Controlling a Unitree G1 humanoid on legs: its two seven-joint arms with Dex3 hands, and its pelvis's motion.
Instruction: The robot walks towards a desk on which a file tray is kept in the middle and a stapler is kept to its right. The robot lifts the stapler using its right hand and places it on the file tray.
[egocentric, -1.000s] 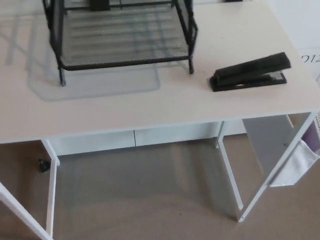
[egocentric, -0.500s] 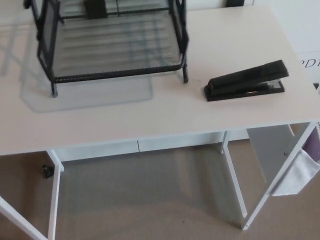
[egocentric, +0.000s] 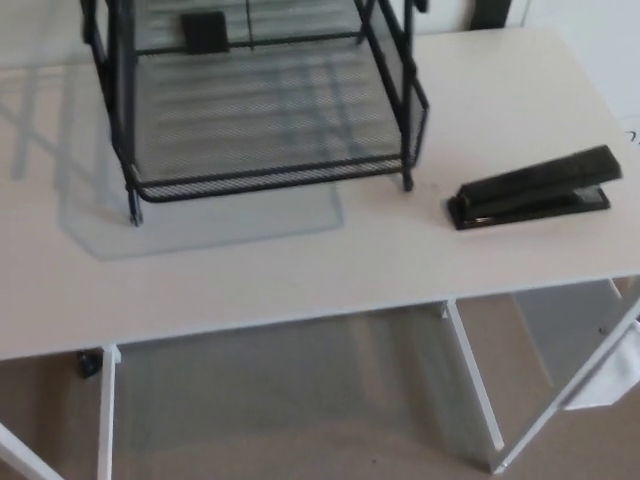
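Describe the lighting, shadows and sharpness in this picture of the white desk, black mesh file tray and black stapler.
Head view: soft, even light, no harsh glare on the white desk; the black wire-mesh file tray throws a pale grey shadow toward the near left; the black stapler shows only a thin shadow; the whole frame looks slightly soft.

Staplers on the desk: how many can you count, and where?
1. The stapler lies on the desk, right of the file tray and apart from it. The picture's edges cut off the desk, so others may be hidden.
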